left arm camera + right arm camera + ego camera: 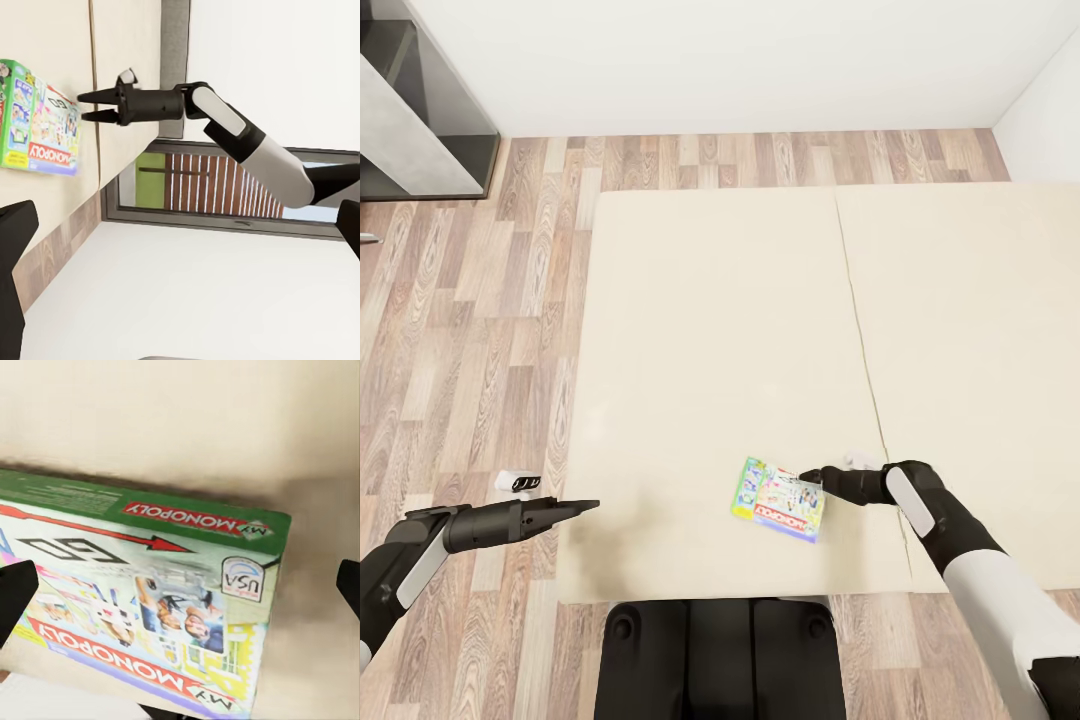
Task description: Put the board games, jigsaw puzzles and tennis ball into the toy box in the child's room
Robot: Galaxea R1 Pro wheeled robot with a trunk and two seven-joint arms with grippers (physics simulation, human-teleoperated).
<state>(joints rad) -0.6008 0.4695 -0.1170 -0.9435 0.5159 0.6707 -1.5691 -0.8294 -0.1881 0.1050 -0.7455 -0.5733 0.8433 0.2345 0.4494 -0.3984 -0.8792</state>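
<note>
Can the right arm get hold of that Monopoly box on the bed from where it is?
Probably yes. The right gripper is open at the edge of the Monopoly box, which lies flat on the bed with nothing between them or piled on it.

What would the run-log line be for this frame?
scene: bed | board game flat on mattress | right tool open, at box edge, no grasp | left tool idle over bed's edge
</note>
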